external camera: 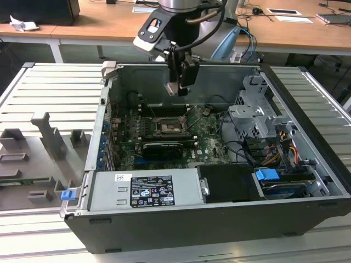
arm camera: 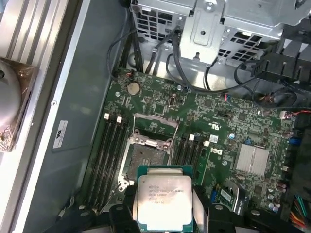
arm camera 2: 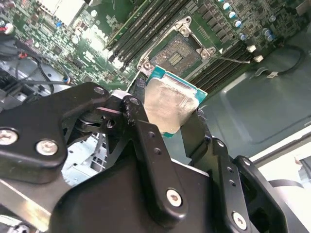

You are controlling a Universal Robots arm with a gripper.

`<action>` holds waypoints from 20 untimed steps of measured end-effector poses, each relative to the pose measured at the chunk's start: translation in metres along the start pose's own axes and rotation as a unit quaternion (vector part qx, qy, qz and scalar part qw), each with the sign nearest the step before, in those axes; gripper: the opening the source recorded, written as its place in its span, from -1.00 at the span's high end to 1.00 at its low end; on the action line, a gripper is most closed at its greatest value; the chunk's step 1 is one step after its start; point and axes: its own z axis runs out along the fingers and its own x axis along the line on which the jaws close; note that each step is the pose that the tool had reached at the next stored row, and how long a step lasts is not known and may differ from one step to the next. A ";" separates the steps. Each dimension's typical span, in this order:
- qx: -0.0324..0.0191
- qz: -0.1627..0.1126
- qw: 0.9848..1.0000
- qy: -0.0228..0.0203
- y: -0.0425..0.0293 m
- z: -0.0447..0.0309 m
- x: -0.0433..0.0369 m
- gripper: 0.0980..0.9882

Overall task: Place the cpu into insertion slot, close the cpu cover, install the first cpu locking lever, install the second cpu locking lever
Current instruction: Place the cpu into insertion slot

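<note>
My gripper (external camera: 175, 86) hangs above the open computer case, shut on the cpu (external camera: 173, 87). The cpu (arm camera 2: 167, 104) is a flat square chip with a pale metal top and a green edge, clamped by two opposite sides between the black fingers (arm camera 2: 141, 127). In the first wrist view the cpu (arm camera: 165, 200) sits just short of the insertion slot (arm camera: 146, 156), a dark square socket in a silver frame with nothing in it. The cpu cover (arm camera: 154, 127) stands swung open at the socket's far side. In the exterior view the insertion slot (external camera: 167, 125) lies below the gripper, well apart from it.
Long black memory slots (arm camera: 109, 150) flank the socket on both sides. A black graphics card (external camera: 162, 149) lies in front of it, a grey power supply (external camera: 148, 189) nearer still. A metal drive cage (external camera: 258, 118) with cables stands at the exterior view's right. A grey fixture tray (external camera: 44, 148) lies outside the case.
</note>
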 end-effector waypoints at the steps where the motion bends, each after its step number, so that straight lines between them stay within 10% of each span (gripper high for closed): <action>1: 0.000 0.012 1.000 -0.001 0.0000 0.0006 0.0000 0.01; 20: 0.001 0.102 0.995 -0.007 -0.0015 0.0279 0.0022 0.01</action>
